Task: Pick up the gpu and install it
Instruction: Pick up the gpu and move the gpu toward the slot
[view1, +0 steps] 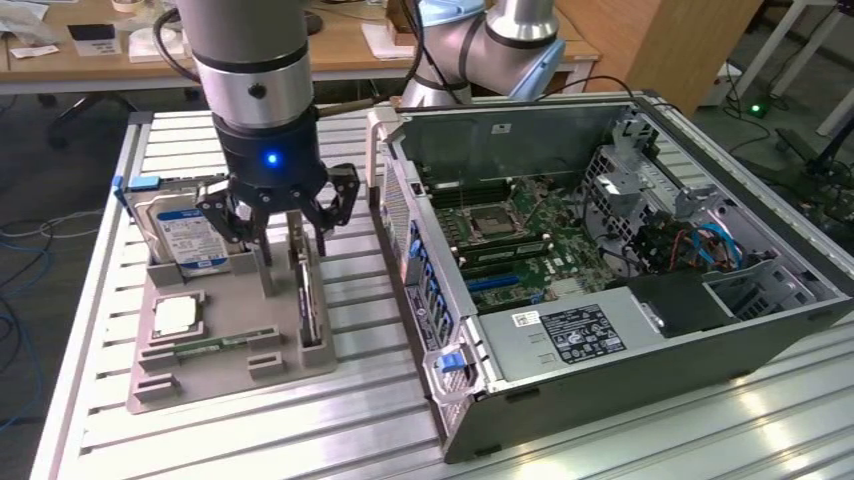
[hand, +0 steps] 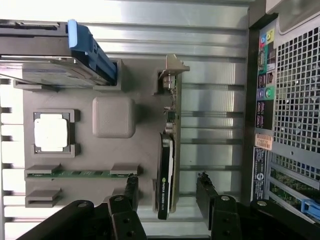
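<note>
While gpu (hand: 167, 165) stands edge-up in grey tray (hand: 100, 155), thin, black cooler beside green board, fingers (hand: 131, 190) spread, straddling it.

gpu (hand: 165, 186) edge: white lettering "NVIDIA" (rest too small to read) | power-supply label (view1: 577, 333): print unreadable

Your claw (hand: 168, 181) is spread wide, gpu (hand: 166, 150) on edge in the gray tray (hand: 147, 125), sitting btwn the fingers (hand: 132, 189) w/ gaps both sides.
</note>
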